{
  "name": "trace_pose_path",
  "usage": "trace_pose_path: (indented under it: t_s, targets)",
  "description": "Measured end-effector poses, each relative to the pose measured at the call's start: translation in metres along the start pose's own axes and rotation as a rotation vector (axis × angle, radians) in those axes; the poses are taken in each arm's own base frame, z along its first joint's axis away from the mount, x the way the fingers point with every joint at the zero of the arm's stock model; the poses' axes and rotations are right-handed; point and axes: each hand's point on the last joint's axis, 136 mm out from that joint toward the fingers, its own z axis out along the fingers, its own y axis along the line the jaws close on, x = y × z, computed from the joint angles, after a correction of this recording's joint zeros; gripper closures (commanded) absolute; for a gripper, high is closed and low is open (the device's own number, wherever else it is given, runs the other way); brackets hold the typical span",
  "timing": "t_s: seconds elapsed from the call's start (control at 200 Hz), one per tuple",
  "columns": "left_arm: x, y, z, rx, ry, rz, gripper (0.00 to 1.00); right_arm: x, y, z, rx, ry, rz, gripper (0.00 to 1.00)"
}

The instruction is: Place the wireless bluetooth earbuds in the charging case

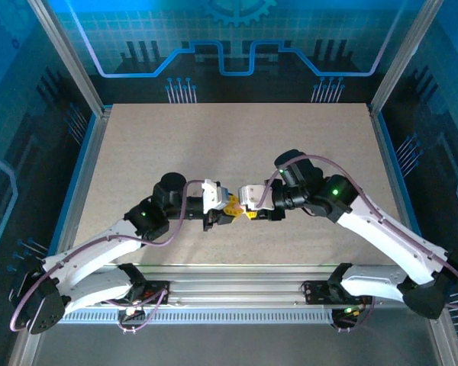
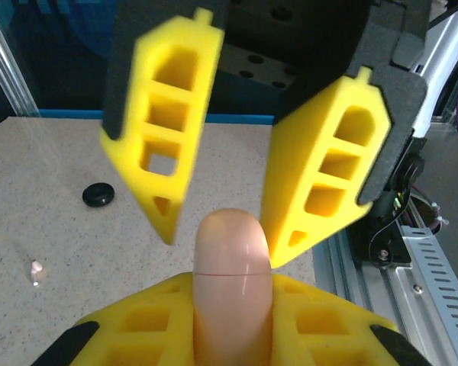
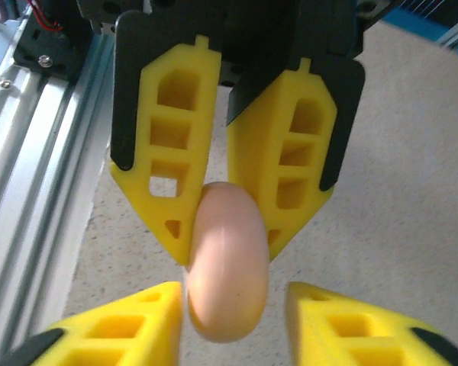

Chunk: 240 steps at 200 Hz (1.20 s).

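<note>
Speckled beige tabletop (image 1: pixel 237 137) inside a blue-lit enclosure. Above its near middle, left gripper (image 1: pixel 230 206) clamped on a closed pale pink charging case (image 2: pixel 230 282), right gripper (image 1: pixel 251 213) spread wide around the rounded tip. Probably the opening step: next, close on that tip and pull the lid free. Counted: one case, one black disc (image 2: pixel 98 195), one pale pink earbud (image 2: pixel 36 268) on the table, well apart.

The charging case (image 2: pixel 231 282) looks smooth, glossy pink plastic; the yellow jaws, matt plastic; the table (image 2: pixel 53 168), speckled and matt; the lower-right rail (image 2: pixel 443 267), bare metal.
</note>
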Motion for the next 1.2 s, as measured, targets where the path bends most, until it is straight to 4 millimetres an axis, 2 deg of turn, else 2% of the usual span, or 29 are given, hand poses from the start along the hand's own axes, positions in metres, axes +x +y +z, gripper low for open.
trace_pose_path:
  t_s: [0.07,0.21,0.325,0.49,0.725,1.026,1.201]
  targets:
    - [-0.003,-0.001,0.0,0.003,-0.014,-0.005,0.84,0.001,0.001,-0.006,0.033,-0.042,0.007,0.46]
    - [-0.005,-0.004,0.0,0.021,-0.046,-0.013,0.84,0.005,-0.001,-0.025,0.086,-0.159,0.074,0.44]
    - [-0.006,-0.008,0.0,0.039,-0.068,-0.021,0.84,0.001,-0.005,-0.036,0.087,-0.258,0.125,0.44]
    - [-0.018,-0.012,-0.002,0.064,-0.114,-0.004,0.84,-0.013,0.001,-0.038,0.011,-0.353,0.141,0.45]
    - [-0.027,-0.014,-0.003,0.074,-0.153,0.005,0.84,-0.02,0.011,-0.031,-0.105,-0.403,0.161,0.48]
    - [-0.031,-0.016,-0.004,0.086,-0.168,0.004,0.84,-0.027,0.012,-0.028,-0.173,-0.429,0.18,0.64]
    - [-0.032,-0.018,-0.004,0.099,-0.168,0.005,0.84,-0.028,0.01,-0.028,-0.186,-0.428,0.185,0.8]
